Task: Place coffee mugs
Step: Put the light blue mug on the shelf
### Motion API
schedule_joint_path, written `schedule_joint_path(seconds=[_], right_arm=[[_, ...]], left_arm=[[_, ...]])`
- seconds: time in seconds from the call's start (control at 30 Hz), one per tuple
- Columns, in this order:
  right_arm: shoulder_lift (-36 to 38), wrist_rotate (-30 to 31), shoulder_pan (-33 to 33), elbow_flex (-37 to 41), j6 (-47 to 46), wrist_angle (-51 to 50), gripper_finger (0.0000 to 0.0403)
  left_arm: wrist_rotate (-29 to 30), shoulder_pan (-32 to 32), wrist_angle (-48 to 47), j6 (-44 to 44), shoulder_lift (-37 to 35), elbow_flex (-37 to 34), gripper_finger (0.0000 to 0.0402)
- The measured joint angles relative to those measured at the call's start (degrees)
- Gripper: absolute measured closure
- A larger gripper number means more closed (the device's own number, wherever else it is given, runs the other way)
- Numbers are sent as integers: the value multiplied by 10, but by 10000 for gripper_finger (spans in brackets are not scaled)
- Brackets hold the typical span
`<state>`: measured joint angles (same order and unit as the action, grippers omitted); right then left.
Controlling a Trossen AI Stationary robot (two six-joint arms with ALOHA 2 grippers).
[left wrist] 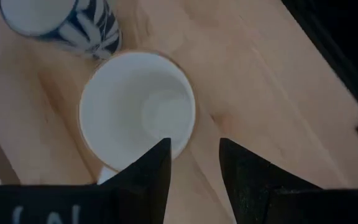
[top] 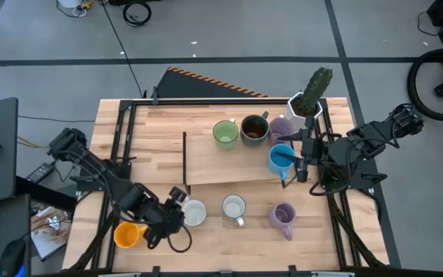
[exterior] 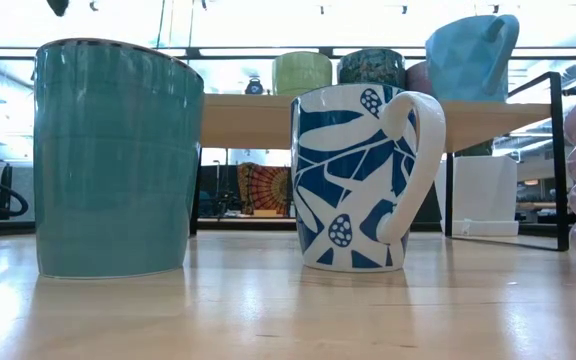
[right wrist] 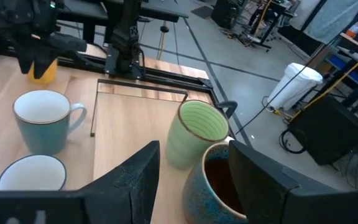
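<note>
on the near strip of the table [top: 206, 235], an orange mug [top: 128, 234] lies at the left with nothing visible inside. just right of it the left gripper [top: 180, 208] hangs over a teal mug with a white inside [top: 194, 212]; its fingers stand apart, one at the mug's rim, the other outside the wall, and whether they pinch the wall i cannot tell. this mug is empty. next along, a white mug with blue leaf pattern [top: 234, 208] is empty too, and a lavender mug [top: 283, 216] stands right of that.

farther back, on a raised wooden board [top: 229, 163], the right gripper [top: 292, 160] is above a blue mug [top: 281, 158], fingers apart, holding nothing. behind it stand a green mug [top: 225, 133], empty, a dark brown mug [top: 254, 129], and a second lavender mug [top: 282, 127]. farthest, at the corner, a white pot [top: 308, 109] holds a green cactus [top: 316, 88].
</note>
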<state>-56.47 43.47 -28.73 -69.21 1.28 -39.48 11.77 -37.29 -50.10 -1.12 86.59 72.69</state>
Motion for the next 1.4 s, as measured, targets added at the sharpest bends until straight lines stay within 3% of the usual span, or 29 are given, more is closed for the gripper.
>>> schedule_joint_path(seconds=[0.13, 0.4, 0.97, 1.4], right_arm=[[0, -3, 0, 0, -4, 0, 206], [0, -16, 0, 0, -17, -5, 206], [0, -21, 0, 0, -17, -5, 206], [0, -31, 0, 0, -18, -9, 206]], left_arm=[[12, 1, -1, 77, 17, 1, 260], [7, 0, -2, 135, 57, 1, 260], [5, 6, 10, 184, 142, 1, 262], [-70, 7, 37, 197, 144, 0, 371]])
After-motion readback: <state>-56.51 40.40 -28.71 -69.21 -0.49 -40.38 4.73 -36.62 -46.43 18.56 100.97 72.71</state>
